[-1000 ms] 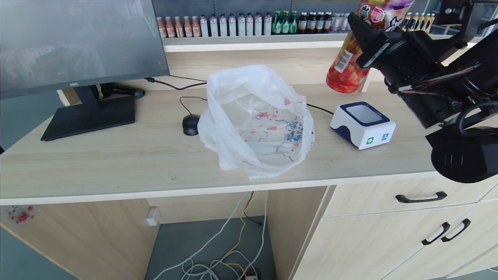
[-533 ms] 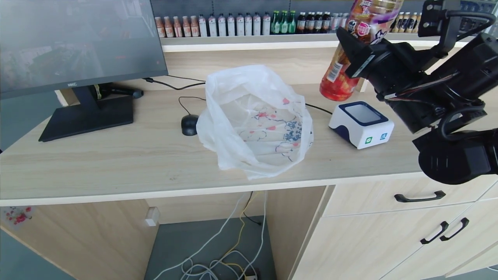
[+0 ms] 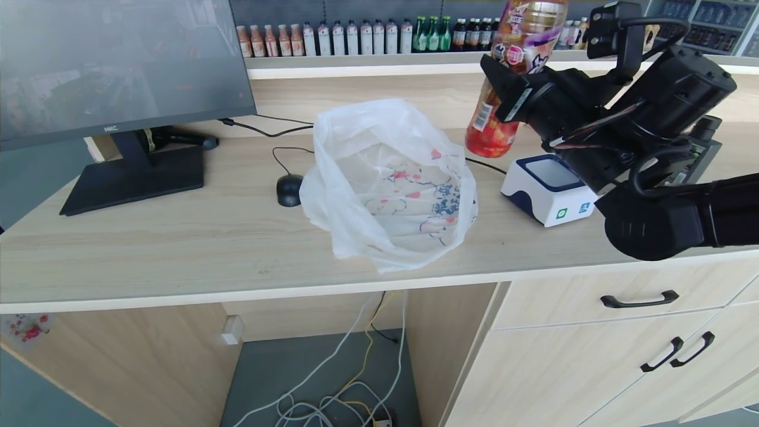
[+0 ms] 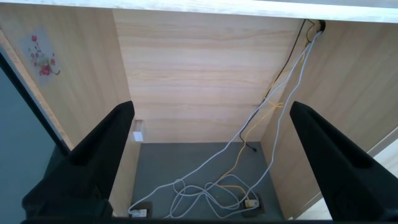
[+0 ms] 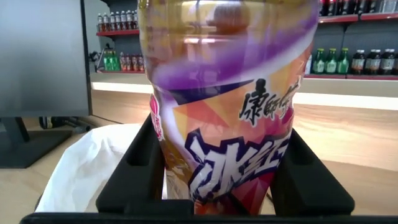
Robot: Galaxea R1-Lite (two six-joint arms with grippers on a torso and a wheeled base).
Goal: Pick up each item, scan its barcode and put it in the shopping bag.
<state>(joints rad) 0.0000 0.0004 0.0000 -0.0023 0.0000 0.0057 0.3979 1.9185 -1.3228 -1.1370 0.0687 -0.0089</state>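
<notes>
My right gripper [image 3: 514, 89] is shut on a tall drink bottle [image 3: 511, 77] with an orange-red and purple label, held tilted above the counter between the shopping bag and the scanner. The right wrist view has the bottle [image 5: 227, 106] up close between the black fingers [image 5: 140, 165]. The white plastic shopping bag [image 3: 388, 178] stands open at the counter's middle. A white and blue barcode scanner [image 3: 548, 190] sits just right of the bag, partly behind my right arm. My left gripper [image 4: 211, 162] hangs open below the counter, with nothing between its fingers.
A monitor [image 3: 118, 65] on a black stand occupies the counter's left, with a black mouse [image 3: 289, 190] beside the bag. A shelf of bottles [image 3: 367, 37] runs along the back. Cables [image 4: 249, 168] hang under the counter; drawers [image 3: 640, 300] sit lower right.
My right arm has carried the bottle leftward, from above and behind the scanner to between the scanner and the bag. The bag and scanner have stayed put.
</notes>
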